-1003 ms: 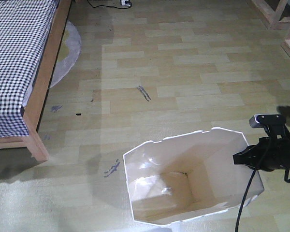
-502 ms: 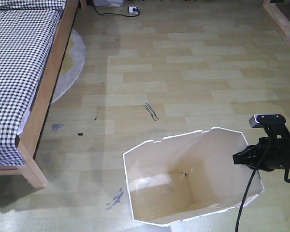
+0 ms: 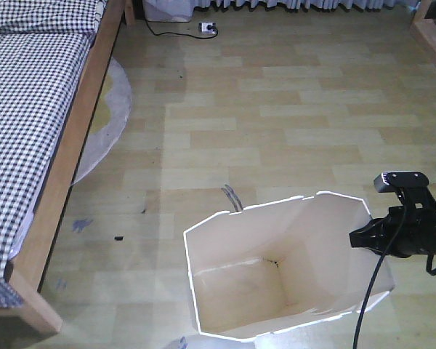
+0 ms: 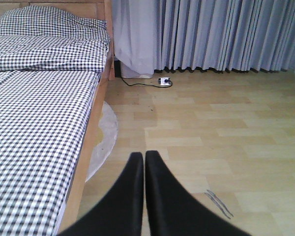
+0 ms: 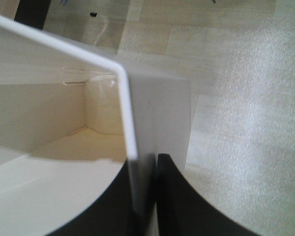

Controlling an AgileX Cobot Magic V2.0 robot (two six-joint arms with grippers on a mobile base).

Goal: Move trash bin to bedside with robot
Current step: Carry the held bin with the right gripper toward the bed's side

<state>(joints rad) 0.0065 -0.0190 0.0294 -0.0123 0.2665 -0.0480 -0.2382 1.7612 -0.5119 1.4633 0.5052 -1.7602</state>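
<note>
**Bin pinched in my right fingers, bed off to the left**

Far to the left of both my grippers lies the bed (image 3: 36, 109), a checked cover over a wooden frame. A pale round rug (image 3: 105, 116) is tucked against its side.

My left gripper (image 4: 144, 164) carries nothing. Its two fingers are pressed together, tips touching, and point along the floor (image 3: 298, 123) just right of the bed frame. I judge they are closed simply to be out of the way, since this job needs one grip only.

Right of those fingers stands the trash bin (image 3: 236, 294), upright and well apart from the bed. I cannot tell whether its base touches the boards.

My right gripper (image 5: 146, 196) is clamped on the bin's right-hand wall at the rim. One finger is inside and one outside, with the thin white edge between them. I think a hold that high on the wall lets the bin travel with me without tipping.

The bedside is not reached, and bare floor separates bin and frame.
</note>
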